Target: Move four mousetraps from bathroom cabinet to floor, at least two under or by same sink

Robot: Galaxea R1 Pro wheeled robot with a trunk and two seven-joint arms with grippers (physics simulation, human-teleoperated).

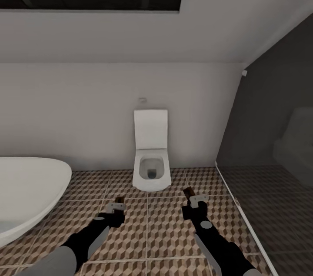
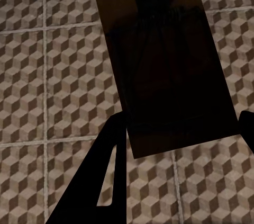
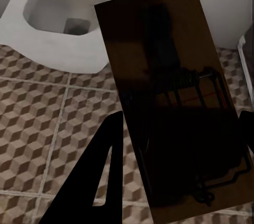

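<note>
Both arms out over bathroom floor [image 1: 165,232], facing toilet [image 1: 151,167]; tub [image 1: 26,189] at L, dark shower stall [image 1: 278,206] at R. L gripper [image 1: 116,207] fingers clamped on a mousetrap [image 2: 169,75], board held above the tiles in L wrist view. R gripper [image 1: 194,201] fingers likewise gripping a 2nd mousetrap [image 3: 174,113], wire spring bar visible, toilet bowl just beyond it.
</note>
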